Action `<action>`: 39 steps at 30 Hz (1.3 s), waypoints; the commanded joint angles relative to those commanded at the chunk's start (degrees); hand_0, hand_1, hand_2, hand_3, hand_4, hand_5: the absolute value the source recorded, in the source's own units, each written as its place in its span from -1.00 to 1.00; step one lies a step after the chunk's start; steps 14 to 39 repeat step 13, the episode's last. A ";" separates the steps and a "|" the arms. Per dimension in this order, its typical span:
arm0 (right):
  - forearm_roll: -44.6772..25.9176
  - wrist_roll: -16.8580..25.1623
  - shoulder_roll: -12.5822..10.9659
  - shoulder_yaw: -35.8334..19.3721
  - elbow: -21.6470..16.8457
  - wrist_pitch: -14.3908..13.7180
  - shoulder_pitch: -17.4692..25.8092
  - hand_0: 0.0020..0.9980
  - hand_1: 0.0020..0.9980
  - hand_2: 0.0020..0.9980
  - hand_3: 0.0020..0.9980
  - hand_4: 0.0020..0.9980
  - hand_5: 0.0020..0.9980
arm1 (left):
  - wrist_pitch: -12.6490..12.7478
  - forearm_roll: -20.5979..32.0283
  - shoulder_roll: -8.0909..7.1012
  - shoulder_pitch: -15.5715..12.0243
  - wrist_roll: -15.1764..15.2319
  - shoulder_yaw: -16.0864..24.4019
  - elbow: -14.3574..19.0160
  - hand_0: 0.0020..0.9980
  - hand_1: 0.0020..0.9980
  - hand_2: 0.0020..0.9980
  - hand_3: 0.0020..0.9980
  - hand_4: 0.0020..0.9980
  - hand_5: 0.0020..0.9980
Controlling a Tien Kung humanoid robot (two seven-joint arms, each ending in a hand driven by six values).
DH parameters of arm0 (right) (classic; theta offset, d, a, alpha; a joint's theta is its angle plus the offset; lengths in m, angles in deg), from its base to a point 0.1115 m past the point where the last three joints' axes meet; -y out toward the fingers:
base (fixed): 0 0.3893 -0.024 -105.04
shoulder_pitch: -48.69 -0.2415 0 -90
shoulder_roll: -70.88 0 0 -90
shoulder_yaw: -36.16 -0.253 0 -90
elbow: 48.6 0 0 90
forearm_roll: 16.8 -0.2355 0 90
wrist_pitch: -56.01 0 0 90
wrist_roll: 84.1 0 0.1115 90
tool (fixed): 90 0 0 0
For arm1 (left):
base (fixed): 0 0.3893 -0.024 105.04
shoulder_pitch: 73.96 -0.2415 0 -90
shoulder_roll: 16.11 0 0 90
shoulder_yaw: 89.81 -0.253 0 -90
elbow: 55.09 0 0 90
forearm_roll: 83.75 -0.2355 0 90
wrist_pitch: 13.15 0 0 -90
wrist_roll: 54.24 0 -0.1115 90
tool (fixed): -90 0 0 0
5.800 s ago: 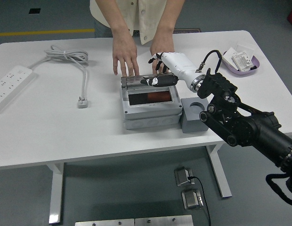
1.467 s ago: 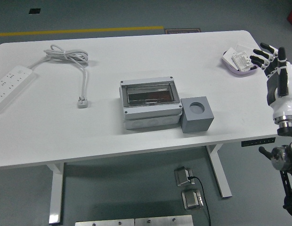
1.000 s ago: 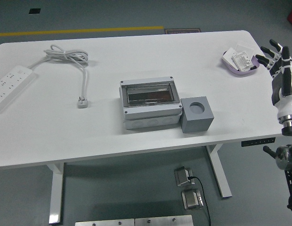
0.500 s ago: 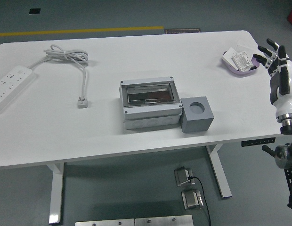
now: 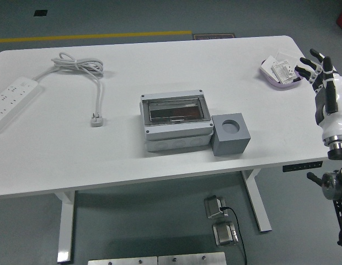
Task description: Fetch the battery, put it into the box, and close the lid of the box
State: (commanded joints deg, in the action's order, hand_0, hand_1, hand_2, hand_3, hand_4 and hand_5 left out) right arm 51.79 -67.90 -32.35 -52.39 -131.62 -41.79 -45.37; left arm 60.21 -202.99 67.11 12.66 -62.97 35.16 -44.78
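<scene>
Since the frame with the person's hands at the box, the person had gone and the right hand [image 5: 325, 91] had withdrawn to the table's right edge, fingers spread and empty, just beside the purple tray [image 5: 270, 77]. On the white table [image 5: 105, 149] the box [image 5: 175, 121] sat shut, touching the grey block [image 5: 230, 135]. The battery could be made out dimly through its clear lid.

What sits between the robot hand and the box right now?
In the head view, the grey cube against the box on its right; beyond it, bare table up to the right robot hand.
</scene>
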 joint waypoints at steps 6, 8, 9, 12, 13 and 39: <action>0.03 -0.01 0.02 0.26 0.03 -0.02 0.45 0.67 0.43 0.57 0.71 1.00 1.00 | 0.74 7.30 -0.05 -0.56 0.21 -4.83 0.00 1.00 0.74 0.70 1.00 1.00 1.00; -0.01 0.02 -0.04 0.24 0.02 -0.06 0.53 0.67 0.43 0.57 0.71 1.00 1.00 | 2.53 10.25 0.05 -0.66 0.29 -7.31 0.00 1.00 1.00 1.00 0.76 0.84 0.27; -0.03 0.03 -0.07 0.22 0.03 -0.08 0.57 0.67 0.43 0.57 0.71 1.00 1.00 | 3.60 11.47 0.16 -0.66 0.43 -8.10 0.00 1.00 1.00 1.00 0.76 0.84 0.27; -0.08 0.03 -0.01 0.15 0.10 -0.09 0.67 0.67 0.43 0.57 0.71 1.00 1.00 | 3.98 10.17 0.41 -0.58 0.24 -6.56 0.00 1.00 1.00 1.00 0.76 0.84 0.27; -0.07 0.03 0.07 0.14 0.14 -0.08 0.68 0.67 0.43 0.57 0.71 1.00 1.00 | 3.70 8.66 0.46 -0.54 0.44 -5.22 0.00 1.00 1.00 1.00 0.76 0.84 0.27; -0.07 0.03 0.07 0.14 0.14 -0.08 0.68 0.67 0.43 0.57 0.71 1.00 1.00 | 3.70 8.66 0.46 -0.54 0.44 -5.22 0.00 1.00 1.00 1.00 0.76 0.84 0.27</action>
